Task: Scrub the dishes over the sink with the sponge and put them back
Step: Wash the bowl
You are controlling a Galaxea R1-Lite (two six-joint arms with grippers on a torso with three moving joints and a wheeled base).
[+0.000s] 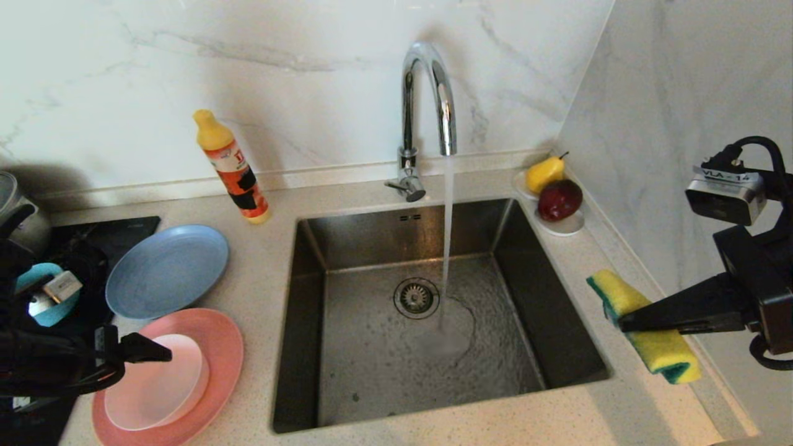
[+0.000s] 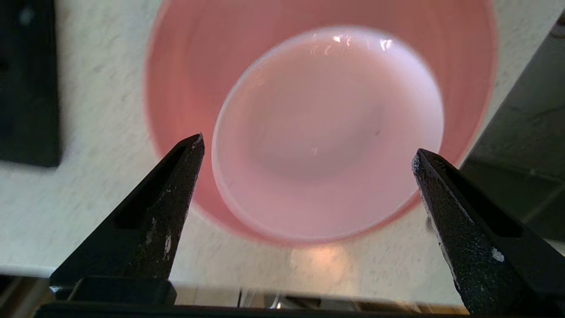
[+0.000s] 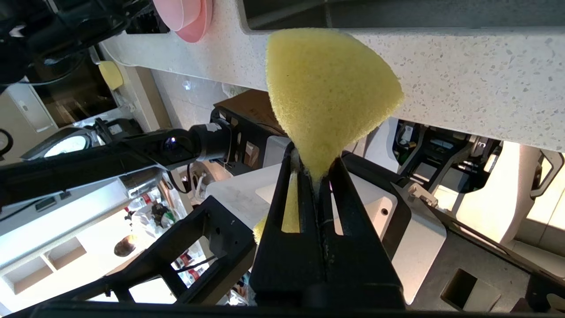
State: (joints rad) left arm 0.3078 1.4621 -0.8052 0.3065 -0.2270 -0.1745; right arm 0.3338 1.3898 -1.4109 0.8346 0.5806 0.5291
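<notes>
A: Marble-look walls, speckled pale surface, steel sink set in middle. Tap running, stream landing just right of drain.

B: Dishes?

A: All left of sink. Grey-blue plate farther back, salmon-pink plate nearer, pale pink-white bowl sitting upright on pink plate, mouth up. Teal bowl at far left, mostly hidden behind arm hardware. None over basin yet.

B: Left tool?

A: Left tool released, fingers spread wide, straddling near rim of pale bowl in wrist view. Not touching as far as visible. Probably lined up to pinch bowl wall; spread looks matched to taking rim edge-on.

B: Right side?

A: Right tool clenched on sponge, held above surface just right of sink. Pinched across middle, so both ends flare out. Likely parked there, waiting for a dish to arrive under water.

B: Sponge orientation?

A: Long axis running far-left to near-right in head view, slanting down toward near end. Yellow face up, green scouring layer showing along edge at both ends. Free far end pointing toward basin.

B: Other items?

A: Orange detergent bottle leaning at back left of sink. Small white dish with pear and dark red fruit at far right corner. Dark cooktop and steel pot far left.

B: Stage?

A: Judged early: bowl pickup pending, no scrubbing under way.
</notes>
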